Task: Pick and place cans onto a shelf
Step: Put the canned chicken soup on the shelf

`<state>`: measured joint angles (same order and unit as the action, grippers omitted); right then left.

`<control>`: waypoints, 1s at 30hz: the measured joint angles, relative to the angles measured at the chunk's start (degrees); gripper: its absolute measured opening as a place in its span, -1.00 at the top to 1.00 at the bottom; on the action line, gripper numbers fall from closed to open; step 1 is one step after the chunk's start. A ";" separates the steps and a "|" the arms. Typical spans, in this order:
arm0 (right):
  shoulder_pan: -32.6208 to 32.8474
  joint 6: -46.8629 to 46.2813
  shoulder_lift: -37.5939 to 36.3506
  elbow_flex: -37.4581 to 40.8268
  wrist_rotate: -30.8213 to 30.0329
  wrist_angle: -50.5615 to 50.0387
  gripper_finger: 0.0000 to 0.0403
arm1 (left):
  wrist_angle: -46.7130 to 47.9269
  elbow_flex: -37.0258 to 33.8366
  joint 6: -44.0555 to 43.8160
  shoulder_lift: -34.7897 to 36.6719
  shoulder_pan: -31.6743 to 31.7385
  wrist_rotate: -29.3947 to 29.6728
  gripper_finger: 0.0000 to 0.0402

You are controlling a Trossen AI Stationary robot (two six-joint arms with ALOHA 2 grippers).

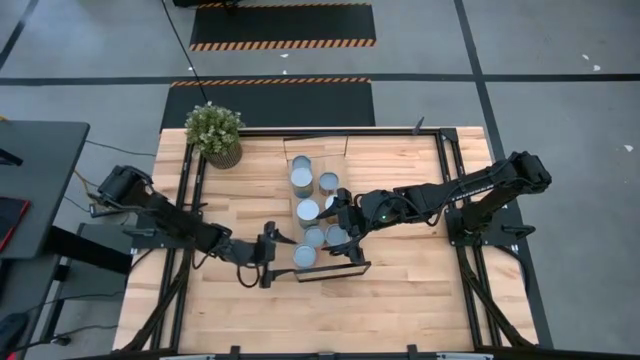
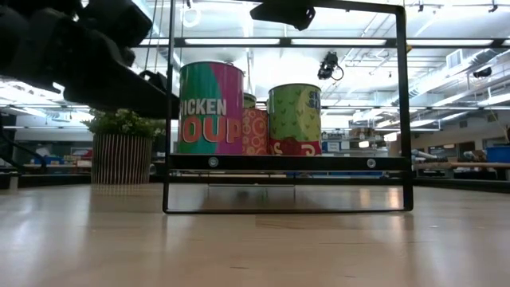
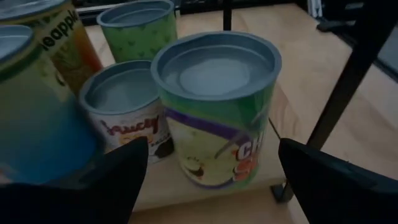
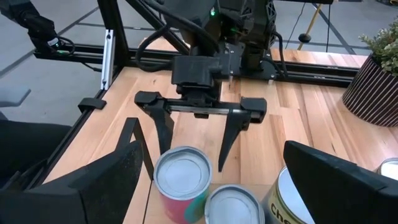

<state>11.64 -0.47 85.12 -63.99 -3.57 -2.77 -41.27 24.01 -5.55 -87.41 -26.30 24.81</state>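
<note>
Cans (image 1: 314, 210) crowd the shelf (image 1: 345, 268) at desk centre, nearly touching; little passage between them. The left gripper (image 1: 281, 252), jaws spread, blocks the shelf's left-edge side beside the end can (image 1: 304, 255). The right gripper (image 1: 338, 212) occupies the right-edge side. The plant (image 1: 215, 133) stands at the far-left corner. The desk's near edge (image 1: 330, 320) lies unobstructed.

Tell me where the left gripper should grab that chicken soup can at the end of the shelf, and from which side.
Grip the chicken soup can across its round side wall, about mid-height, coming level from the table side where the left gripper already faces it, open. It stands upright at the shelf end, with another can close beside it, so probably keep the fingers clear of that neighbour.
</note>
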 joint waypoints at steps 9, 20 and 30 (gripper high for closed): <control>0.00 0.00 0.00 0.00 0.00 0.11 -0.97 | 8.34 -0.02 0.76 3.57 -2.63 7.27 -0.82; 0.00 0.00 0.00 0.00 0.00 0.13 -0.97 | 4.27 -0.02 -2.35 3.42 -1.22 10.74 -0.77; 0.00 0.07 0.00 0.00 0.00 0.15 -0.97 | -1.82 -0.02 -3.08 3.25 -1.16 10.72 -0.77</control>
<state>11.64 -0.40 85.12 -63.99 -3.57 -2.61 -43.09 23.99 -8.63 -84.16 -27.46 35.53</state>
